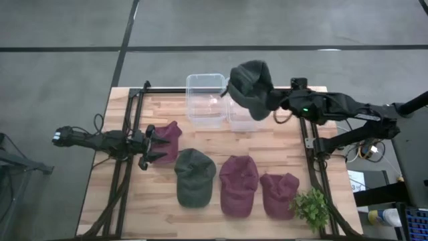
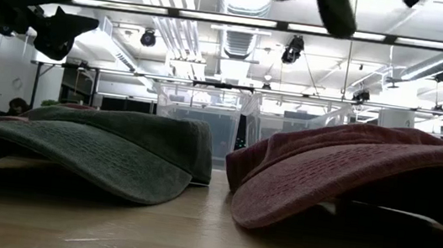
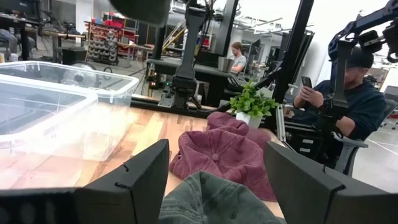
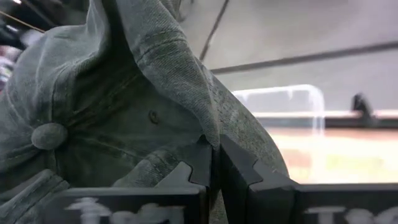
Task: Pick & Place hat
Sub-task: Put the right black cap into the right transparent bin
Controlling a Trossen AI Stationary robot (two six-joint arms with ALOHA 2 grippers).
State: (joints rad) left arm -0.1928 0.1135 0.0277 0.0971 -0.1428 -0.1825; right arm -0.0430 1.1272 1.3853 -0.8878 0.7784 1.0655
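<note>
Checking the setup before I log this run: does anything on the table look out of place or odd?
Nothing stands out. Four caps lie flat on the table, the plant is upright, and the green cap hangs from the right gripper above the clear bins.

Dark green cap (image 1: 249, 86) hanging crumpled above the far clear bins; second green cap (image 1: 194, 175) and three maroon caps (image 1: 239, 183) lying crown-up on the near tabletop

Grey floor (image 1: 67, 33); ceiling light strips (image 2: 243, 21); 2 seated people behind.
</note>
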